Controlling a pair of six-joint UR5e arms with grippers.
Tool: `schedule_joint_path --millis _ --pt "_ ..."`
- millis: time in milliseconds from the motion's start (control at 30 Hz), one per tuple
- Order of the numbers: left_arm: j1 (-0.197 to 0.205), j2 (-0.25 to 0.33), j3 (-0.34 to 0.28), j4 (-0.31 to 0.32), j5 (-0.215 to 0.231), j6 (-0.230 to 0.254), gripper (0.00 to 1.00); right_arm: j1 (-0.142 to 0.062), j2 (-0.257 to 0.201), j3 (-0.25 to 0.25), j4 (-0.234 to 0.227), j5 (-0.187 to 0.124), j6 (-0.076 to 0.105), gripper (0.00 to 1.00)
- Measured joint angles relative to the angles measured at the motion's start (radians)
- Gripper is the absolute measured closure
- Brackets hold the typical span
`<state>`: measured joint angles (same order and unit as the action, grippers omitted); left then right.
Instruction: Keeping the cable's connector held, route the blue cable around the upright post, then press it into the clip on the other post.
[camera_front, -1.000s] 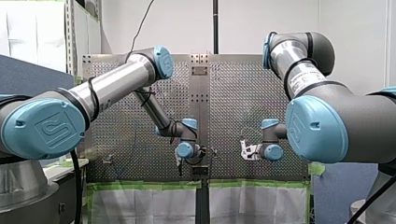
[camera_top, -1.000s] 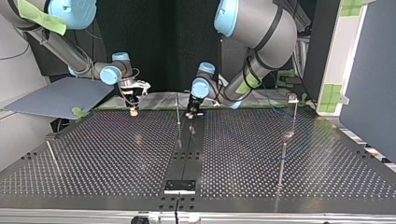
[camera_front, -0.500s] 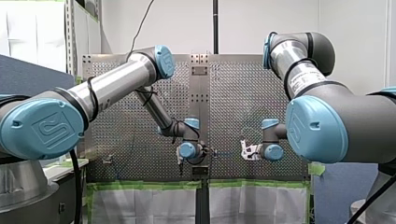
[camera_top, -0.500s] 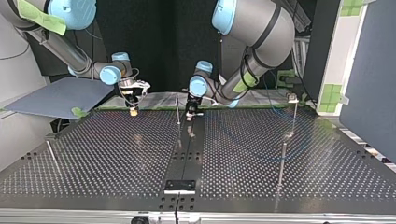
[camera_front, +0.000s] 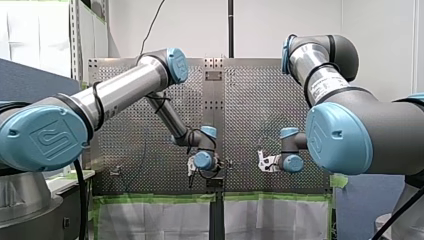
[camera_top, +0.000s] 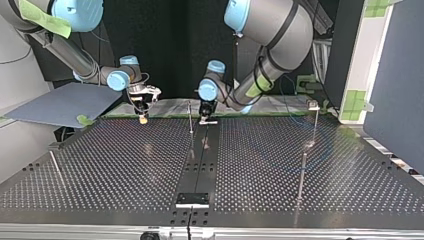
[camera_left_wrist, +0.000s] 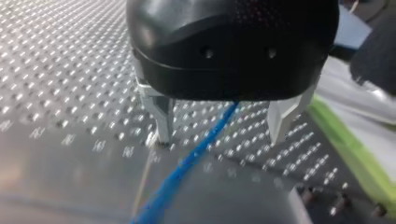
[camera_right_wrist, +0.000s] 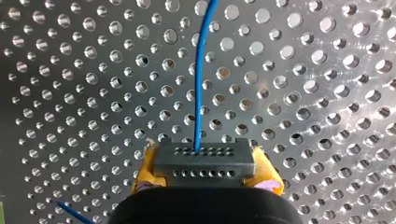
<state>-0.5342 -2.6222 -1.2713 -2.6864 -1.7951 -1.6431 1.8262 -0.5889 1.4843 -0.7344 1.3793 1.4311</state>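
**On hand: one cable, one connector, two tools**

Front view: your left tool (camera_front: 192, 169) and your right tool (camera_front: 265, 161) hang in front of the upright perforated board (camera_front: 250, 100). They are apart, the left one in front of its middle strip, the right one to the side of it.

Top view: your left tool is just beside the thin upright post (camera_top: 190, 117), on the post's right. The clip (camera_top: 313, 105) tops another post well apart, at the view's right. Your right tool is at the view's left.

Left wrist view: the metal fingers (camera_left_wrist: 161, 119) are spread. The blue cable (camera_left_wrist: 187, 163) runs between them and touches neither.

Right wrist view: the yellow pads (camera_right_wrist: 268, 170) pinch the dark connector (camera_right_wrist: 204, 158). The cable leaves the connector's face and runs away over the board.
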Motion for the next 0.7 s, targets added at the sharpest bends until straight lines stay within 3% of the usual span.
schedule_joint_path --millis 267,433,700 --pt "-0.023 0.046 -0.054 -0.060 0.001 0.017 0.00 0.000 0.000 0.000 0.001 -0.001 0.004 1.00" --pt "-0.026 0.082 -0.096 -0.046 0.006 0.019 0.00 0.000 0.000 0.000 0.005 -0.006 0.005 1.00" --pt "-0.037 0.089 -0.159 -0.037 0.017 0.022 0.00 -0.001 0.002 0.000 0.019 -0.009 0.005 1.00"
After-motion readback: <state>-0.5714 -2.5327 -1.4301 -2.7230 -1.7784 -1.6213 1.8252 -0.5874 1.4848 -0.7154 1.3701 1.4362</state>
